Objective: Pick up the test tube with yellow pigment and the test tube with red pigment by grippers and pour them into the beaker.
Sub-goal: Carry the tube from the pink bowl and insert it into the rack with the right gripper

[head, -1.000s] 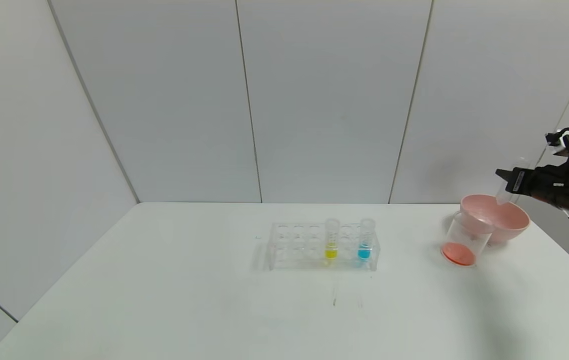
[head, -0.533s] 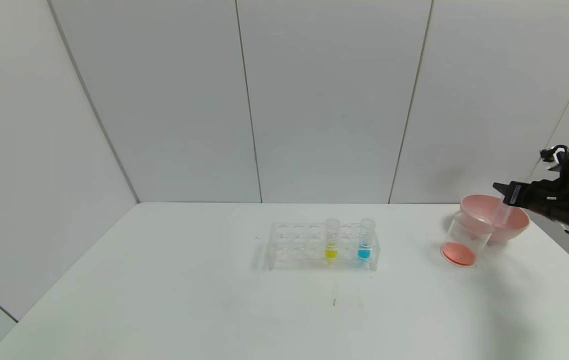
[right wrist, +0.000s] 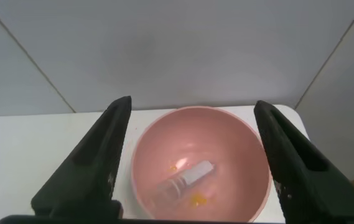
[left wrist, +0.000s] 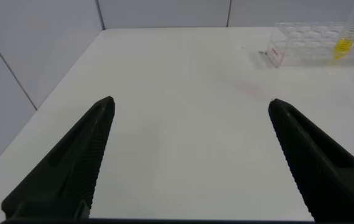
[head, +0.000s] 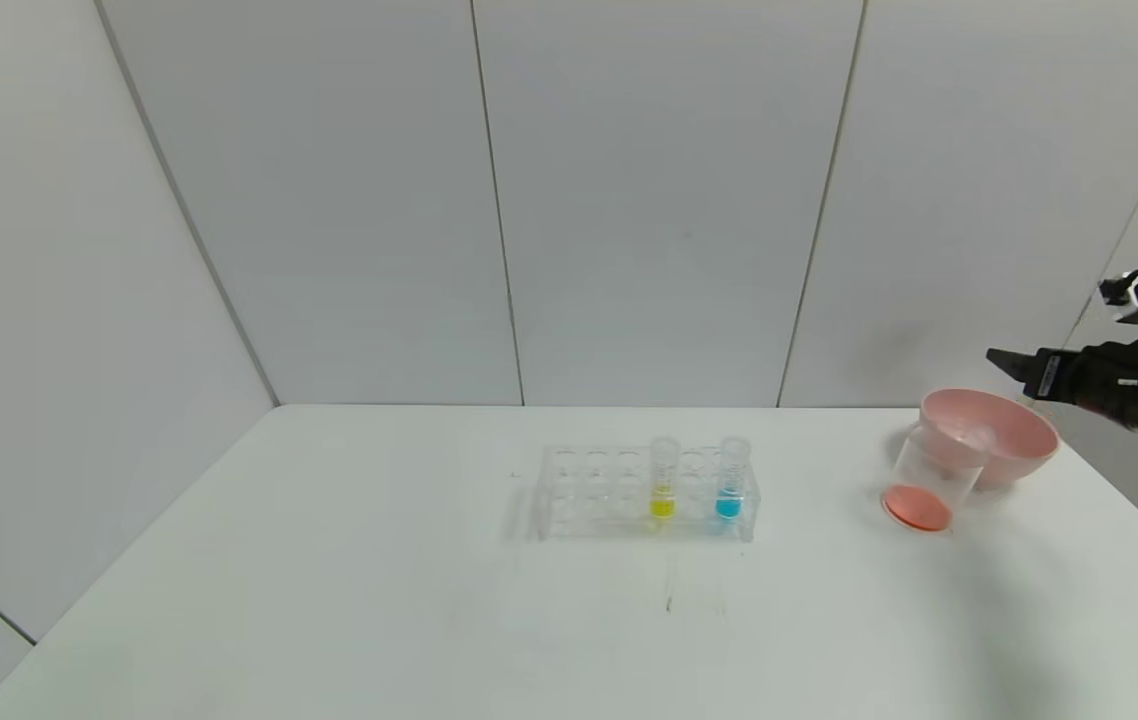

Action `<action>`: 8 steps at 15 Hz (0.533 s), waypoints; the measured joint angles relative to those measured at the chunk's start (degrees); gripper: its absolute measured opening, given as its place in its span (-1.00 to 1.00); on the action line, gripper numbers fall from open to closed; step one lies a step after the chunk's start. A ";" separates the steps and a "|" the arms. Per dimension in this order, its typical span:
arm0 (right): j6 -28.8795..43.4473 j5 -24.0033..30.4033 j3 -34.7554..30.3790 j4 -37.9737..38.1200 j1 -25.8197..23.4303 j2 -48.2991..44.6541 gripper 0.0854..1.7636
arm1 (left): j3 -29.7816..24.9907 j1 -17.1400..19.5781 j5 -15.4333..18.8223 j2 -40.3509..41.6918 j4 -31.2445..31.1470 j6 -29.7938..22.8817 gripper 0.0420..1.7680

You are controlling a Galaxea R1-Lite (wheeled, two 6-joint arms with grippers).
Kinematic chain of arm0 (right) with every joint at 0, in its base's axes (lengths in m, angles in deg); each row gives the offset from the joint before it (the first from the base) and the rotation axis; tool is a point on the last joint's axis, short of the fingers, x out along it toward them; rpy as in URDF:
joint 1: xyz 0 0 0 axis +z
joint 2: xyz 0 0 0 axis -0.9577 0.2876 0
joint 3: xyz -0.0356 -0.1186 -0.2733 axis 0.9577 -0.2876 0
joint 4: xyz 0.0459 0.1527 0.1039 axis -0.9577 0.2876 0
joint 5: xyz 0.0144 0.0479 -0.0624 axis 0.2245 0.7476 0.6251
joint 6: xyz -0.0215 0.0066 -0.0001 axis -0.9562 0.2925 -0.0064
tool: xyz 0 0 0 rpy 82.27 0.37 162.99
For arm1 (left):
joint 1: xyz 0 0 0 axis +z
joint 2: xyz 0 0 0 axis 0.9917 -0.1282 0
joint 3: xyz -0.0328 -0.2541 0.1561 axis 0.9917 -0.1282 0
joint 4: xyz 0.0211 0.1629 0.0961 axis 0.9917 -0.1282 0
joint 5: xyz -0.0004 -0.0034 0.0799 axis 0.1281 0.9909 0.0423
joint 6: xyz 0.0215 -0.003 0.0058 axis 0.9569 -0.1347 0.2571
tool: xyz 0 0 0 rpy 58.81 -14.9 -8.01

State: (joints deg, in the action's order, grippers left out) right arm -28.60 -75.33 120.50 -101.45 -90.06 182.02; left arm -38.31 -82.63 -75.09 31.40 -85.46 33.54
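Pink bowl (right wrist: 201,163) at the table's (head: 329,600) right edge holds the drained red tube (right wrist: 186,177); above it the right gripper (right wrist: 192,162) is spread. Orange-red liquid is seen in the beaker (head: 929,480). The yellow tube (head: 663,478) is racked (head: 589,490) mid-table. The left gripper (left wrist: 191,134) is spread over bare tabletop.

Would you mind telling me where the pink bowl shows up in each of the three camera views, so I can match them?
Head view: the pink bowl sits at the table's far right, just behind the beaker, below the right gripper.
Left wrist view: not in it.
Right wrist view: the bowl fills the centre between the open fingers, an emptied tube lying inside.
Shared landmark: the white table.
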 joint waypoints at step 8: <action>5.44 -12.00 -6.53 6.44 22.22 -20.15 0.81 | 0.00 0.00 0.00 0.00 0.00 0.00 1.00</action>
State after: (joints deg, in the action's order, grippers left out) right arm -23.16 -87.32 113.96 -95.01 -67.83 161.87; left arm -38.31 -82.63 -75.09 31.40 -85.46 33.54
